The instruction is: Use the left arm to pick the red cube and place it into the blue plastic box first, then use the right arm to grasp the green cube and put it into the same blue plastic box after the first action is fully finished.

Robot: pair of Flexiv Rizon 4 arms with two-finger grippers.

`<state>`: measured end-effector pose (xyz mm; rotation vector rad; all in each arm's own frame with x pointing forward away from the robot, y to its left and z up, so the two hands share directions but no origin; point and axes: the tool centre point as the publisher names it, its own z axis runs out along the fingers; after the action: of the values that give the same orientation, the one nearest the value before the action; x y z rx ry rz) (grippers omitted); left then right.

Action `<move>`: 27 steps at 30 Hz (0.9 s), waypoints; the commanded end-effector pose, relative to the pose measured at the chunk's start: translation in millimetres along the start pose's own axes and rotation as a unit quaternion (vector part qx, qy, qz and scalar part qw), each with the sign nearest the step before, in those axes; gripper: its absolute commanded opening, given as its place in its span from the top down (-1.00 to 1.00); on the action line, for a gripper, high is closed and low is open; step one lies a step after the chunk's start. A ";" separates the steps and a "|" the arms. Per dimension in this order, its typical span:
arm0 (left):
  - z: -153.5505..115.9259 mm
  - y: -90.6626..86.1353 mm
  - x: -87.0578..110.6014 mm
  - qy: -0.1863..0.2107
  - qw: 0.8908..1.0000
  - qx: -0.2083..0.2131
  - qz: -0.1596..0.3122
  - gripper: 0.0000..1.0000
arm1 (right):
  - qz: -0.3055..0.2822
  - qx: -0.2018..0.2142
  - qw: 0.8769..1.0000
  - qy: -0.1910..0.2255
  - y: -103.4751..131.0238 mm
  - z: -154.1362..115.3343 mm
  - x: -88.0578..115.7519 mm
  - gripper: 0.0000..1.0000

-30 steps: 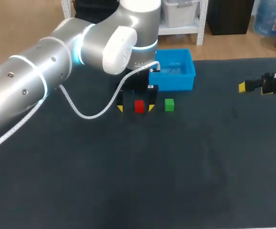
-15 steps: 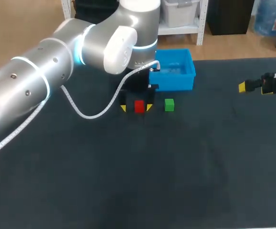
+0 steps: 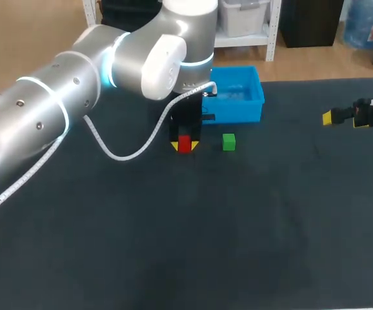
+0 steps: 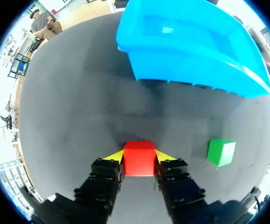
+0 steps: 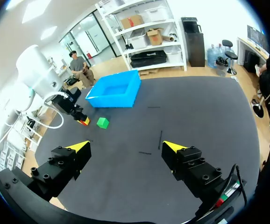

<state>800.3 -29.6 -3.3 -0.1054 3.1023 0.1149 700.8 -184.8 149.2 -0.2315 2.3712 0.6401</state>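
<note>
now: left fingers gripping the red cube

the left gripper (image 4: 139,157) is pinching the red cube (image 4: 139,162) from two sides, its yellow tips pressing against the cube's flanks with the fingers standing narrowly apart. the cube is sitting low at the dark table (image 3: 173,245), near the blue plastic box (image 4: 186,70), which is lying ahead of the fingers. the green cube (image 4: 221,152) is resting beside the gripper, apart from it. the right gripper (image 5: 126,146) is hanging wide open and empty, well apart from both cubes.
</note>
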 end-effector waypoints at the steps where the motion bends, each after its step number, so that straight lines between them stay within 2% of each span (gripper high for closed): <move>1: -4.2 -0.1 -2.5 0.002 1.000 -0.003 0.002 1.00 | 0.000 0.000 1.000 0.000 -0.1 -0.1 0.1 -1.00; 27: -62.5 5.5 2.3 -0.040 0.999 0.023 0.012 1.00 | 0.000 0.000 1.000 0.000 -0.1 -0.1 0.1 -1.00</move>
<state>805.1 -34.2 54.6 -0.0614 3.0445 0.0634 700.8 -184.8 149.2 -0.2315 2.3712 0.6401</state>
